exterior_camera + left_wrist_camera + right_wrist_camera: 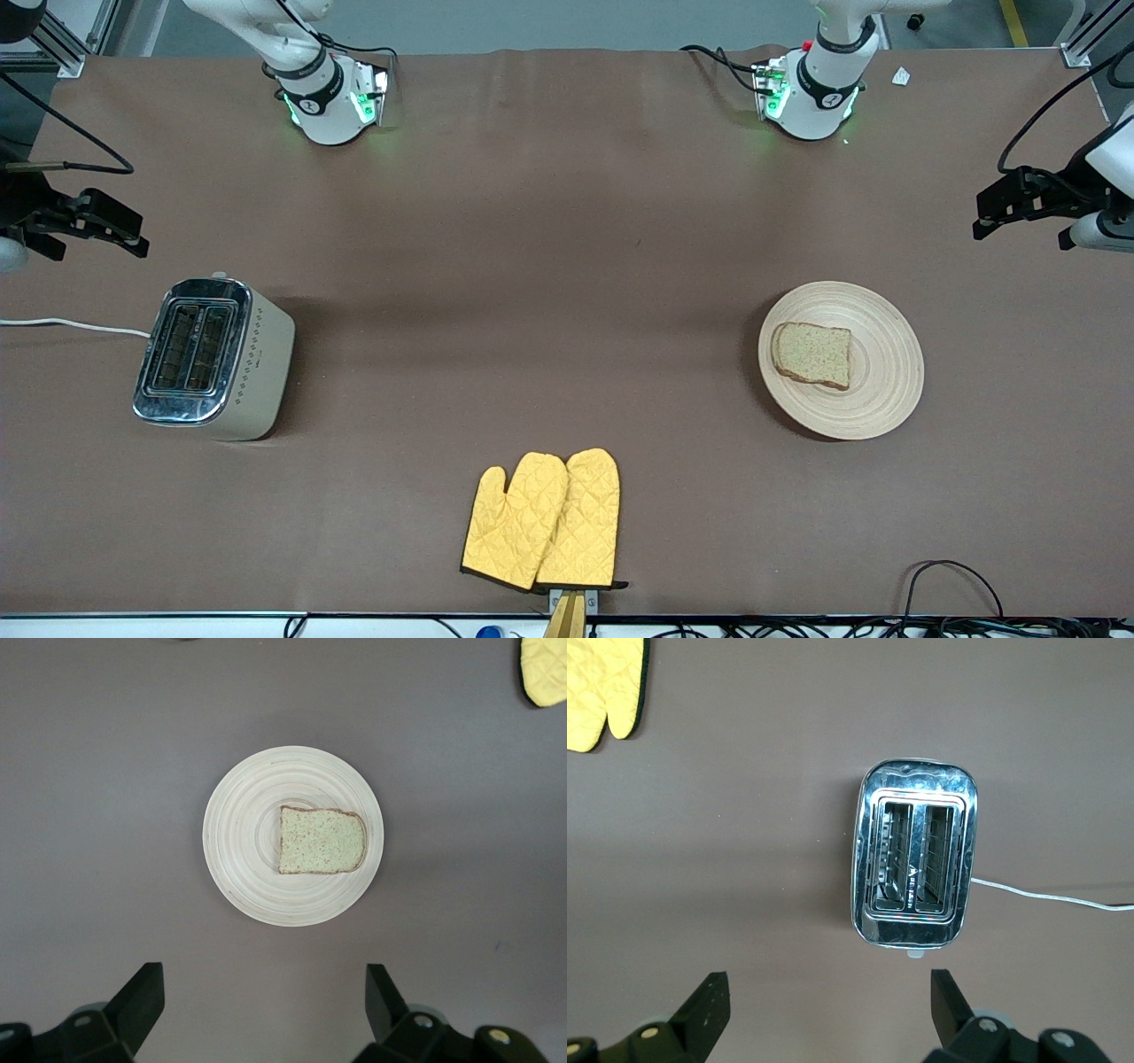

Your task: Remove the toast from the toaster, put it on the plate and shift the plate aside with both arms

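On the brown surface [567,266], toward our left arm's end, speckled tan toast [811,354] with its darker crust lies flat on the ringed beige plate [877,390]. Our left hand [264,1005] and right hand [828,1010] hover wide open, empty.

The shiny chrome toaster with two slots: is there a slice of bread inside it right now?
No, both slots of the chrome toaster are empty, and the speckled tan toast lies on the round light wooden plate.
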`<state>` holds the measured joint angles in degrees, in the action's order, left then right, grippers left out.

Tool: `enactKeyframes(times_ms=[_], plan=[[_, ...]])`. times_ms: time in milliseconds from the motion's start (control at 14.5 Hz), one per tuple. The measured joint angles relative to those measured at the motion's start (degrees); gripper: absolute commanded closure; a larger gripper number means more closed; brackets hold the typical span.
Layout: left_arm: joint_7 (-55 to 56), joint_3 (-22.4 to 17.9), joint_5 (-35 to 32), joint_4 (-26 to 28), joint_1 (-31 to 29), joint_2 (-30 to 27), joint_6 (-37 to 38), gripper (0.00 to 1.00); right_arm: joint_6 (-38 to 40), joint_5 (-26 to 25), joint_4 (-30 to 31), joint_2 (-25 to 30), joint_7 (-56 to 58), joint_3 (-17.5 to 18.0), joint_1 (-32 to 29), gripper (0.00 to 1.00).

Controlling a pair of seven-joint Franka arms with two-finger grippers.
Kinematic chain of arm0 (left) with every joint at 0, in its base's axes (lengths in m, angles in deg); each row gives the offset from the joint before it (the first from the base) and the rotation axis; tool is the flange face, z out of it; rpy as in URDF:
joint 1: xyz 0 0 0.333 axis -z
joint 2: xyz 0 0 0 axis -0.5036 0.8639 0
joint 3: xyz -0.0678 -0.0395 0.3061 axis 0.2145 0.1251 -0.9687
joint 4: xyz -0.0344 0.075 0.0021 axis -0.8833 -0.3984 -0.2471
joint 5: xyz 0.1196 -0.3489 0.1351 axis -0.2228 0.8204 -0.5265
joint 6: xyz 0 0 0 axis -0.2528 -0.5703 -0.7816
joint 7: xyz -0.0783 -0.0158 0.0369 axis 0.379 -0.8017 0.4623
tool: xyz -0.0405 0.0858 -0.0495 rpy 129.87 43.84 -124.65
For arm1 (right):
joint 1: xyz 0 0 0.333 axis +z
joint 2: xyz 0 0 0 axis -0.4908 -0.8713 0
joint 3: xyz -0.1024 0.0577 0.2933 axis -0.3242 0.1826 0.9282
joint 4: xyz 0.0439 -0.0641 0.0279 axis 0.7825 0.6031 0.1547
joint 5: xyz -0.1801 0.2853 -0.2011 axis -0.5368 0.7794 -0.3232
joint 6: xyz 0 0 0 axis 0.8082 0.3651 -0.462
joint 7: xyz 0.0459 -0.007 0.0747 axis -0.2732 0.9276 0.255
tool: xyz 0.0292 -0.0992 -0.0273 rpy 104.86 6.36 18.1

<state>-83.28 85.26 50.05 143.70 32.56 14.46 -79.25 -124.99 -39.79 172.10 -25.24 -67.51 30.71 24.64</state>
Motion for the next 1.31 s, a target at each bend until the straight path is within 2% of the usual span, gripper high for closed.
enactKeyframes(times_ms=[276, 1313], plan=[[5.0, 0.7, 0.0, 0.5, 1.4, -0.3, -0.1, 0.00, 0.0, 0.0, 0.0, 0.0, 0.0, 0.0, 0.0, 0.00], [6.0, 0.6, -0.1, 0.1, 0.9, 0.3, -0.8, 0.00, 0.0, 0.0, 0.0, 0.0, 0.0, 0.0, 0.0, 0.00]])
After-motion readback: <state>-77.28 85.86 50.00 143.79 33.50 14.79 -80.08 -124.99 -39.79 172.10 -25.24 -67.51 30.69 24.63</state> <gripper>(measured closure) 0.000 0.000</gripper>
